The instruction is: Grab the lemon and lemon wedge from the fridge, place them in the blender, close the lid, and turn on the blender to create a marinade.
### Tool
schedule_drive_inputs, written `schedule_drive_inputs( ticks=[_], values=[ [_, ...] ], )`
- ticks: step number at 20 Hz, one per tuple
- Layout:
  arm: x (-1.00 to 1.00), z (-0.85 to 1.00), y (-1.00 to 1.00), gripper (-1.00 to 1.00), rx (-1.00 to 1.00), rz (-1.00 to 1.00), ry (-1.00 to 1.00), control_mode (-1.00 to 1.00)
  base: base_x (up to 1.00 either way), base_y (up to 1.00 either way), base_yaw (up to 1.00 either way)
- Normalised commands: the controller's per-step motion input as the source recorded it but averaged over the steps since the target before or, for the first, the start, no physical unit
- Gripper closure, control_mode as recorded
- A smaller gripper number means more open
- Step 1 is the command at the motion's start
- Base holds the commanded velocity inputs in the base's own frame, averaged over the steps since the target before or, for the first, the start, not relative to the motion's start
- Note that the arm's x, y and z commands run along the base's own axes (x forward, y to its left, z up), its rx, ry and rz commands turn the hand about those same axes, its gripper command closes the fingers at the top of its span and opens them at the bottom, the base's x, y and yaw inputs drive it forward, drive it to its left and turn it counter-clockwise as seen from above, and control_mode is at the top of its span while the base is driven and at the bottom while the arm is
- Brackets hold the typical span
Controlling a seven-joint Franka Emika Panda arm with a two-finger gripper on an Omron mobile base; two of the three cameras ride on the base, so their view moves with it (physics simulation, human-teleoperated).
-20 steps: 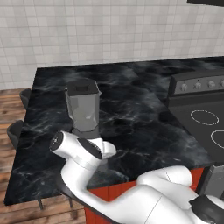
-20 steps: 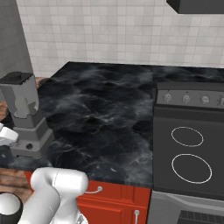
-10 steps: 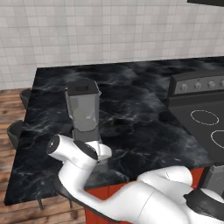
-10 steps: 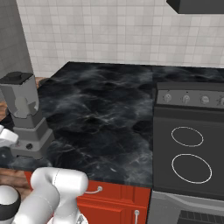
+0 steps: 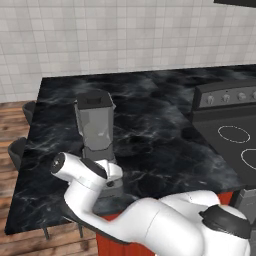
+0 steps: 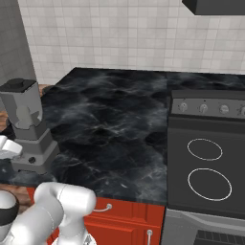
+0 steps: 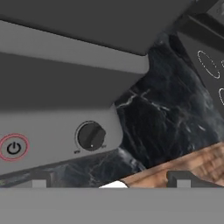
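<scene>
our tool sits wide open, holding nothing, close to the one blender on the worktop; we count one red button, one knob.

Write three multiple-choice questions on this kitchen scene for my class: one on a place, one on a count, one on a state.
1. Where does the blender stand?
A. on the dark marble counter
B. on the stove
C. on the wooden floor

2. How many burner rings show on the stove in the right base view?
A. one
B. two
C. four

3. What state is the blender jug's top in?
A. open
B. covered by the lid
C. removed with the jug

Answers: 1 A, its base sits on the marble. 2 B, two white rings show. 3 B, the dark cap sits on the jug.
</scene>
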Motion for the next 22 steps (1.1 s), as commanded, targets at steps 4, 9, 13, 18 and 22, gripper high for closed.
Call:
schedule_drive_inputs(
  ticks=[4, 9, 13, 18, 22],
  values=[
    [0.17, -0.28, 0.13, -1.00, 0.00, 0.00, 0.01, -1.00, 0.00, 0.00, 0.00],
    [0.20, -0.21, 0.03, -1.00, 0.00, 0.00, 0.00, -1.00, 0.00, 0.00, 0.00],
    [0.29, -0.19, 0.00, -1.00, 0.00, 0.00, 0.00, -1.00, 0.00, 0.00, 0.00],
    [0.29, -0.29, 0.00, -1.00, 0.00, 0.00, 0.00, -1.00, 0.00, 0.00, 0.00],
    [0.25, -0.36, 0.05, -1.00, 0.00, 0.00, 0.00, -1.00, 0.00, 0.00, 0.00]
  ],
)
